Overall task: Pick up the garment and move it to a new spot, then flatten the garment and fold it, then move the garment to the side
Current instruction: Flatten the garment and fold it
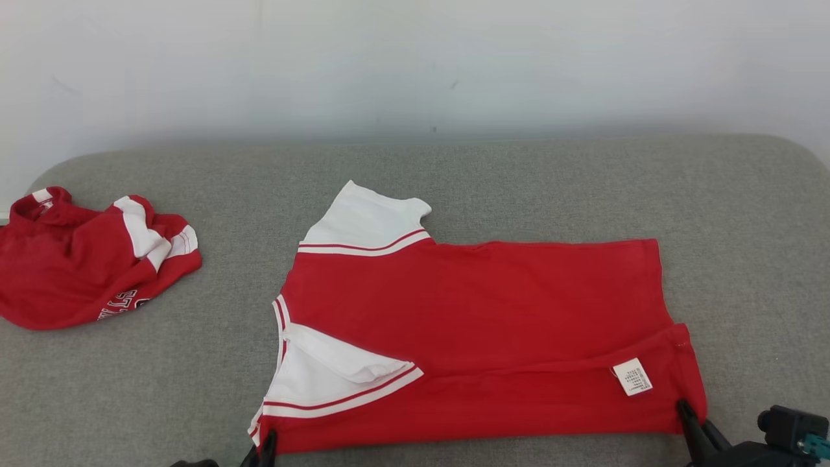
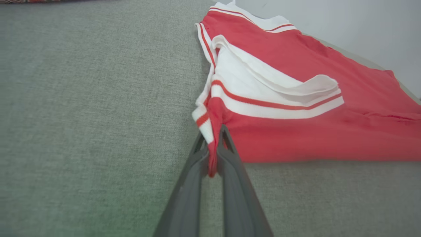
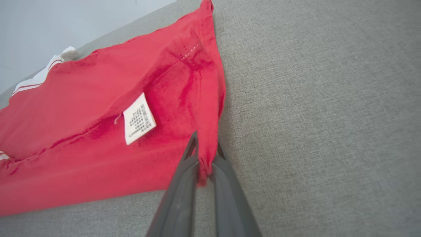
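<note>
A red garment point(image 1: 473, 305) with white, red-striped sleeves lies spread on the grey cushion, its near long edge folded over so that a white care label point(image 1: 632, 377) faces up. My left gripper point(image 1: 267, 442) is shut on the garment's near left corner point(image 2: 210, 131), by the white sleeve. My right gripper point(image 1: 686, 410) is shut on the near right hem corner point(image 3: 205, 154). In each wrist view, red cloth point(image 3: 98, 131) is pinched between the two dark fingers.
A second red and white garment point(image 1: 84, 259) lies crumpled at the far left of the grey cushioned surface point(image 1: 519, 175). A pale wall point(image 1: 415, 65) rises behind the cushion. The cushion's right side point(image 3: 329, 115) is bare fabric.
</note>
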Robot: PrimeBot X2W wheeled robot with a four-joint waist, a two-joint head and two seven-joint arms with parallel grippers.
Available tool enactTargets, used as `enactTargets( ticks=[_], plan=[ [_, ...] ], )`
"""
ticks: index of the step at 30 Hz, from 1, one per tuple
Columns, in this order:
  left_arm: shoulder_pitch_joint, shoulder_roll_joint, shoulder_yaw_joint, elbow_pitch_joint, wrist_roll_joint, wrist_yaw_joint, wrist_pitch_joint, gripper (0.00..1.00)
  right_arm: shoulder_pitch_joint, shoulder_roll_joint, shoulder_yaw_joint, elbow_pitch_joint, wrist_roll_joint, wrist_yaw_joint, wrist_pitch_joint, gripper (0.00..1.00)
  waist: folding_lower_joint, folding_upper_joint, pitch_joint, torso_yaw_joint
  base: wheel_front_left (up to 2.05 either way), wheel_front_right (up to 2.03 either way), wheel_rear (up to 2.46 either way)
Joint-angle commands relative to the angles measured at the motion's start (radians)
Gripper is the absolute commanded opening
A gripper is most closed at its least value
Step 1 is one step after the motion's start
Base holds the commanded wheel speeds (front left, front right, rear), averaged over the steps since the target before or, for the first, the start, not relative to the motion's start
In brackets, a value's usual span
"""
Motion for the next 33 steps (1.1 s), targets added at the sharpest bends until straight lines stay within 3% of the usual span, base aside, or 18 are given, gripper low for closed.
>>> enactTargets(
  ticks=[1, 2, 3, 4, 5, 12, 21, 33],
  plan=[
    [0.017, 0.004, 0.011, -0.009, -0.005, 0.008, -0.005, 0.0, 0.024, 0.004, -0.022, -0.019, 0.002, -0.002, 0.011, 0.0, 0.0001, 0.0, 0.0, 0.001, 0.0, 0.0, 0.0],
    [0.022, 0.003, 0.013, -0.012, -0.007, 0.008, -0.005, 0.0, 0.037, 0.01, -0.032, -0.029, 0.003, -0.002, 0.021, 0.0, 0.0001, 0.0, -0.001, 0.001, 0.0, 0.0, 0.0],
    [0.026, 0.003, 0.014, -0.012, -0.005, 0.011, -0.005, 0.0, 0.046, 0.013, -0.036, -0.038, -0.002, -0.002, 0.032, 0.28, 0.0001, 0.0, -0.002, 0.001, 0.0, 0.0, 0.0],
    [0.027, 0.003, 0.013, -0.013, -0.001, 0.014, -0.005, 0.27, 0.051, 0.015, -0.041, -0.048, -0.009, -0.002, 0.038, 0.67, 0.0001, 0.0, -0.003, 0.0, 0.0, 0.0, 0.0],
    [0.03, 0.0, 0.012, -0.014, -0.001, 0.015, -0.005, 1.0, 0.054, 0.018, -0.046, -0.056, -0.014, -0.002, 0.043, 1.0, 0.0001, 0.0, -0.006, -0.001, 0.0, 0.0, 0.0],
    [0.04, 0.006, 0.063, -0.082, 0.016, 0.04, -0.004, 1.0, 0.042, 0.026, -0.044, -0.127, -0.081, -0.002, 0.004, 1.0, 0.0001, 0.0, -0.027, -0.022, 0.0, 0.0, 0.0],
    [0.066, 0.007, 0.217, -0.296, 0.13, 0.101, -0.005, 1.0, -0.014, 0.038, -0.019, -0.198, -0.124, -0.002, -0.16, 1.0, 0.0001, 0.0, -0.038, -0.032, 0.0, 0.0, 0.0],
    [0.087, 0.013, 0.264, -0.416, 0.232, 0.121, -0.005, 1.0, -0.017, 0.059, -0.008, -0.267, -0.197, -0.002, -0.273, 1.0, 0.0001, 0.0, -0.041, -0.032, 0.0, 0.0, 0.0]
  ],
)
